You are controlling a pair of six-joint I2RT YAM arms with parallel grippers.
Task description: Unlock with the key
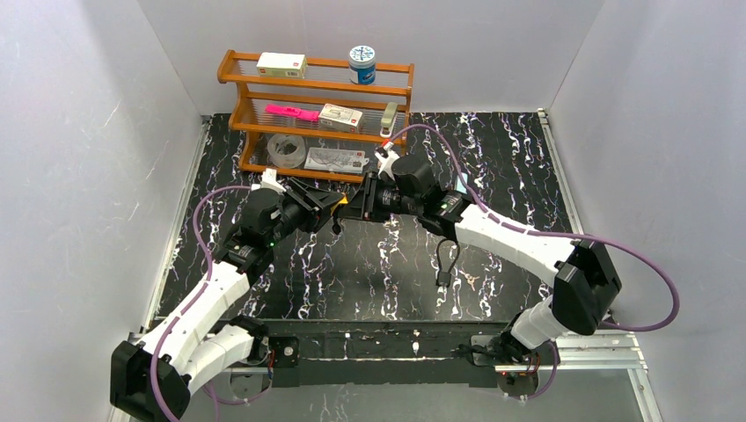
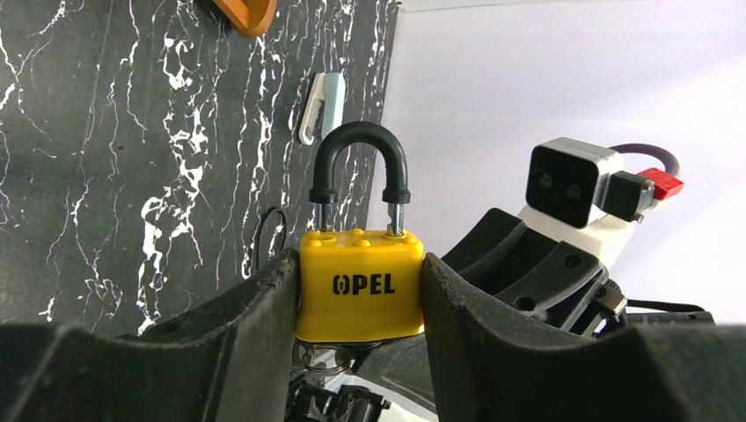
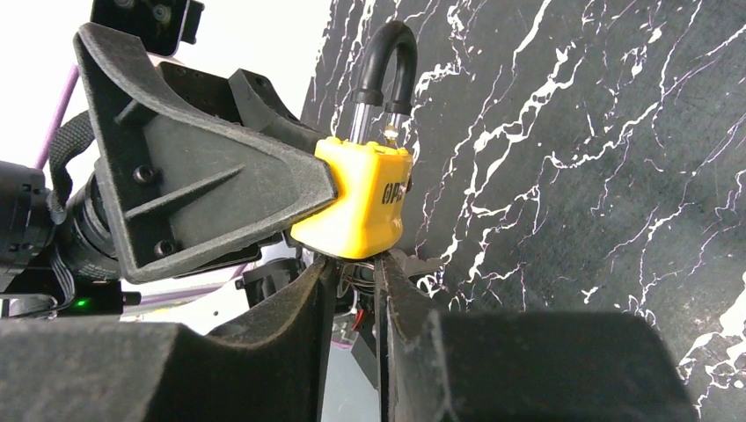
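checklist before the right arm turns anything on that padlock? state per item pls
1. Padlock held: ok. The left pincer presses on both sides of the yellow body.
2. Right pincer in position: ok. It sits nearly closed right under the padlock's base.
3. Key in the keyhole: cannot tell. The pincer hides that spot; only a metal ring shows below the body.
4. Shackle clear: ok. Nothing touches it; the mat lies behind it.
5. Shackle released: cannot tell. Bare metal shows on both legs above the body.
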